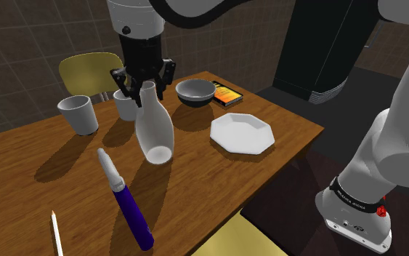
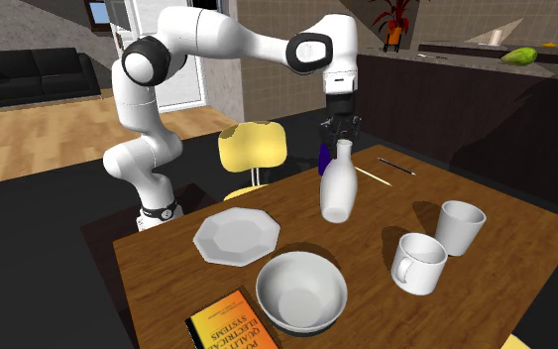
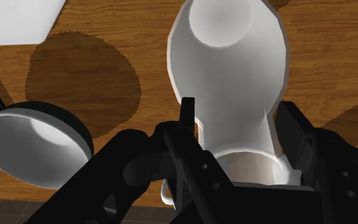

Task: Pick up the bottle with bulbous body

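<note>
A white bottle (image 1: 153, 127) with a narrow neck and a bulbous body stands on the wooden table (image 1: 21, 156), near its middle. My black gripper (image 1: 146, 84) comes down from above and is open around the bottle's neck, just under the mouth. In the wrist view the two fingers stand apart on either side of the neck (image 3: 234, 137), and the round body (image 3: 228, 70) swells out beyond them. The second exterior view shows the open gripper (image 2: 342, 142) at the top of the bottle (image 2: 337, 188).
Two white cups (image 1: 79, 114) (image 1: 125, 108) stand behind the bottle, a grey bowl (image 1: 195, 92) and an orange book (image 1: 227, 94) beside it. A white plate (image 1: 243, 133) lies nearer the stand. A purple marker (image 1: 130, 211) and a white stick (image 1: 56, 236) lie in front. A yellow chair (image 1: 86, 69) is behind.
</note>
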You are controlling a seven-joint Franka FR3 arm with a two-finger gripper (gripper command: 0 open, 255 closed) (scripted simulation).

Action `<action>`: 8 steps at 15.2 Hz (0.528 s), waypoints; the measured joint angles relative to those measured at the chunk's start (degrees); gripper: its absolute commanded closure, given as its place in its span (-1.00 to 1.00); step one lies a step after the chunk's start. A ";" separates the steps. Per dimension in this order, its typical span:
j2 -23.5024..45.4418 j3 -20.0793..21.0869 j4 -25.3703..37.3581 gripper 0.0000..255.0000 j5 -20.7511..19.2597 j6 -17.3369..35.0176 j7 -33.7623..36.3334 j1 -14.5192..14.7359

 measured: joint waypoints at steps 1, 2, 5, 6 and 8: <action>-0.01 0.00 -0.01 1.00 0.00 0.01 0.00 0.00; -0.01 0.00 -0.01 1.00 0.00 0.00 0.00 0.00; -0.01 0.00 -0.01 1.00 0.00 0.00 0.00 0.00; 0.03 0.00 0.03 1.00 -0.03 0.01 0.01 0.01; 0.30 0.01 1.14 1.00 -0.10 -0.95 -0.13 0.11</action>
